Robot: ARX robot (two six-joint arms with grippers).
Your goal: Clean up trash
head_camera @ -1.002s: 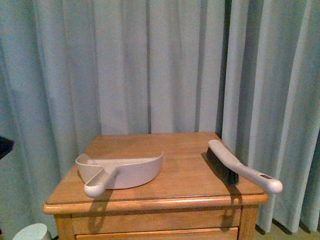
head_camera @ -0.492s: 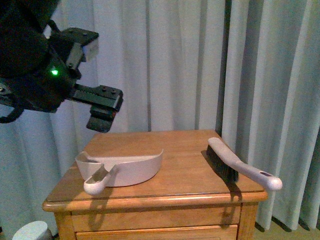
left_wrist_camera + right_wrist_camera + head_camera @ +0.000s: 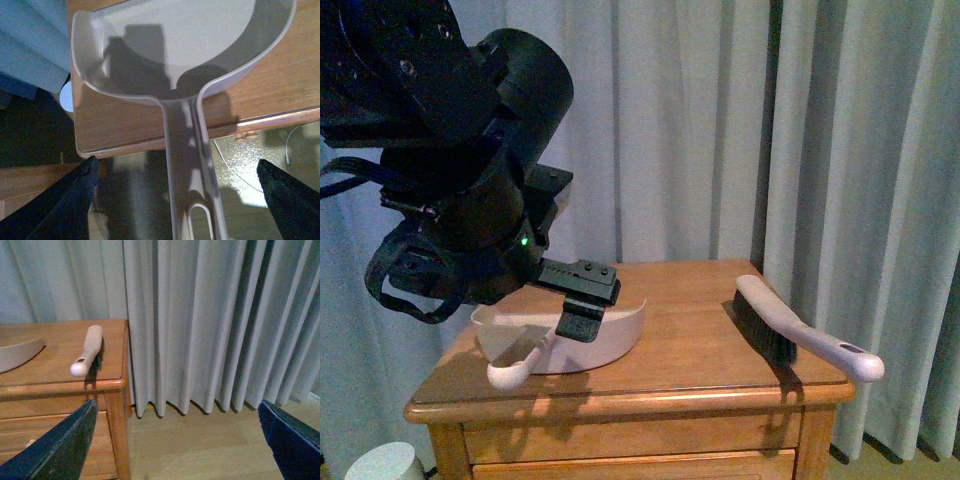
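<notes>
We judge the step as taking the dustpan point(image 3: 615, 338): our left gripper point(image 3: 176, 166) hangs wide apart over its handle point(image 3: 186, 145); next, lower and close. The right gripper point(image 3: 177, 405) is wide apart too.

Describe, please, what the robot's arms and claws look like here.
The left arm is bulky matt black, with rounded joints, looped black cables and a small green light. Both the left claw and right claw have flat, dark, tapering fingers.
</notes>
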